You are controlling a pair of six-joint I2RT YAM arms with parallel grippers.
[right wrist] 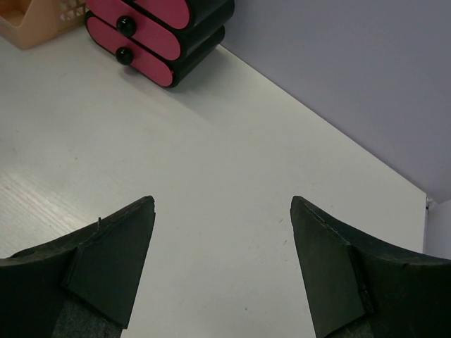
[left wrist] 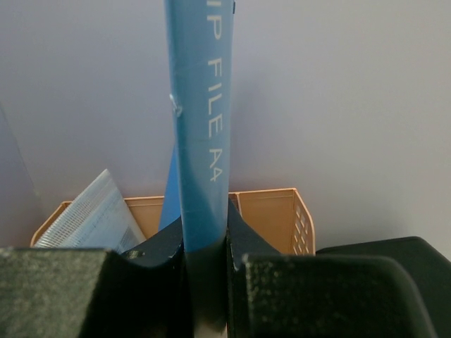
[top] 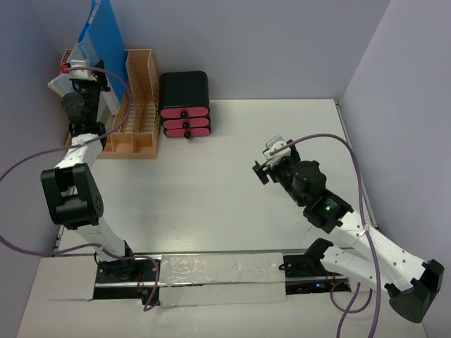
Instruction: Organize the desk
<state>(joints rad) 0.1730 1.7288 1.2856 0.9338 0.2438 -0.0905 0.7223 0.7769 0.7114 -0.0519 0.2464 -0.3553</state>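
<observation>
Left gripper (left wrist: pixel 204 246) is pinching a blue file (left wrist: pixel 201 105) upright over the peach rack (left wrist: pixel 271 211), far left. Right gripper (right wrist: pixel 222 211) is hanging wide open and empty over the desk (top: pixel 211 183), which is spreading beneath both arms.

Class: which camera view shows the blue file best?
Left wrist: the blue file fills the centre, its lettering readable, gripped by the left claw. Top external shows only its blue face above the peach rack, cropped at the frame edge. Right wrist shows none of it.
</observation>
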